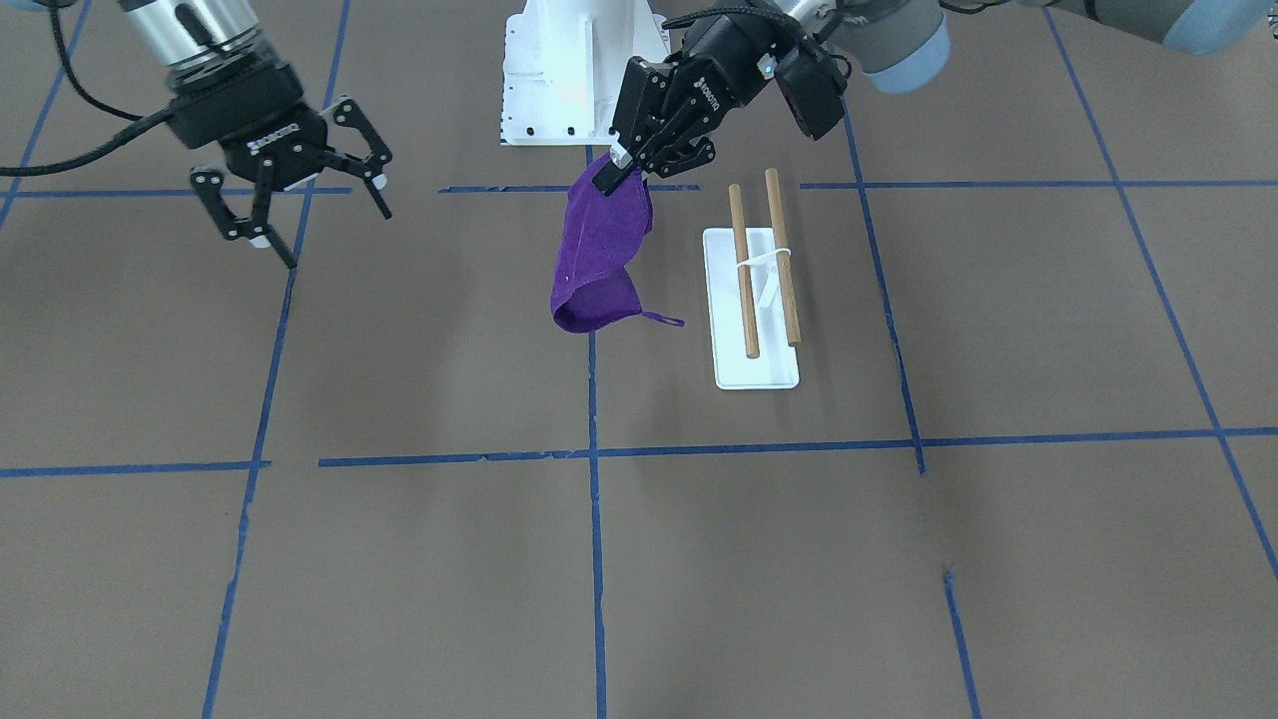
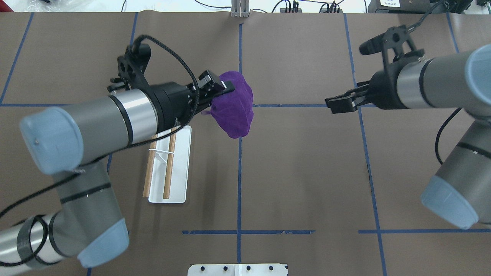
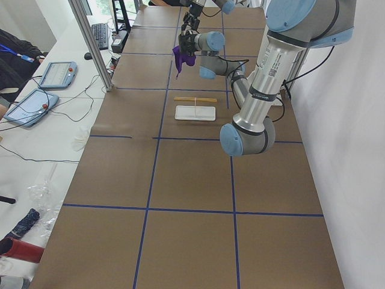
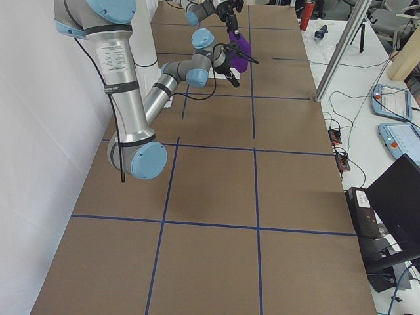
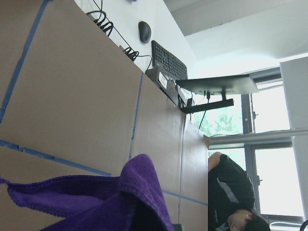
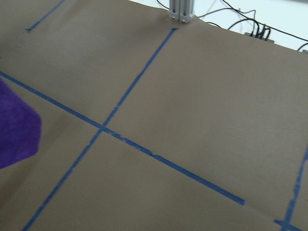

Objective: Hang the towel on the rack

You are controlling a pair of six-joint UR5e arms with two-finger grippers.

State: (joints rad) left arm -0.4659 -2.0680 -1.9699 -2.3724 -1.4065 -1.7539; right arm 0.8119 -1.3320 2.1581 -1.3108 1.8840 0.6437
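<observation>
My left gripper (image 1: 624,172) is shut on a corner of the purple towel (image 1: 599,262), which hangs bunched in the air above the table. The towel also shows in the overhead view (image 2: 234,105), with the left gripper (image 2: 226,87) at its edge. The rack (image 1: 759,369) is a white base with two wooden dowels (image 1: 744,270) held above it, and it stands on the table just beside the hanging towel. In the overhead view the rack (image 2: 180,168) lies partly under my left forearm. My right gripper (image 1: 290,205) is open and empty, well away from the towel.
The brown table (image 2: 307,172) carries blue tape lines. The robot's white base plate (image 1: 559,90) sits behind the towel. A metal post (image 2: 239,9) stands at the far edge. Tablets and cables (image 3: 36,96) lie beside the table.
</observation>
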